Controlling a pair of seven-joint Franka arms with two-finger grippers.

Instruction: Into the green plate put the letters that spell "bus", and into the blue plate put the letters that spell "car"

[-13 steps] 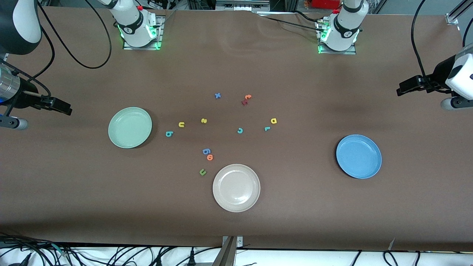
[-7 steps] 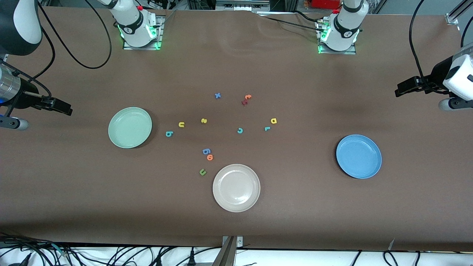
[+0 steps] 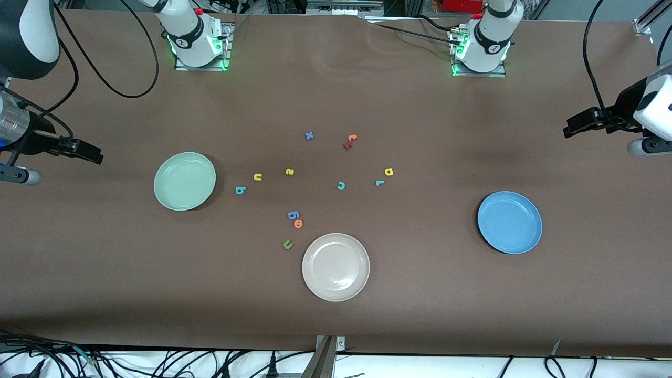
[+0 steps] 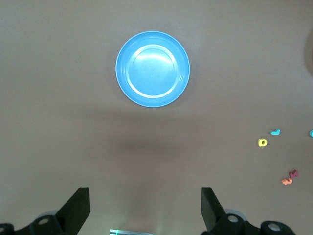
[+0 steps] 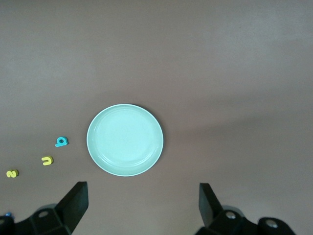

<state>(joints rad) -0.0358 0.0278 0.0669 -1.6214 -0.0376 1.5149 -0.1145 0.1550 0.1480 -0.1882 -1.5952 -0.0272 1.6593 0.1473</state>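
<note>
A: Right gripper (image 5: 142,205)?
B: Jaws wide apart, empty, high over the round mint-green plate (image 3: 185,181); teal "b" (image 3: 240,190), yellow "u" (image 3: 258,177), yellow "s" (image 3: 290,171) on the table beside it.
A: Left gripper (image 4: 145,208)?
B: Spread wide, empty, above the round blue plate (image 3: 510,222); teal "c" (image 3: 341,185), teal "r" (image 3: 379,183), yellow "a" (image 3: 388,171) mid-table.

Bare brown table (image 3: 420,294) surrounds the green plate (image 3: 185,181) and blue plate (image 3: 510,222). Between them, scattered foam letters (image 3: 315,181) and a beige plate (image 3: 336,266) crowd the middle; both open grippers hang over the table's ends.
</note>
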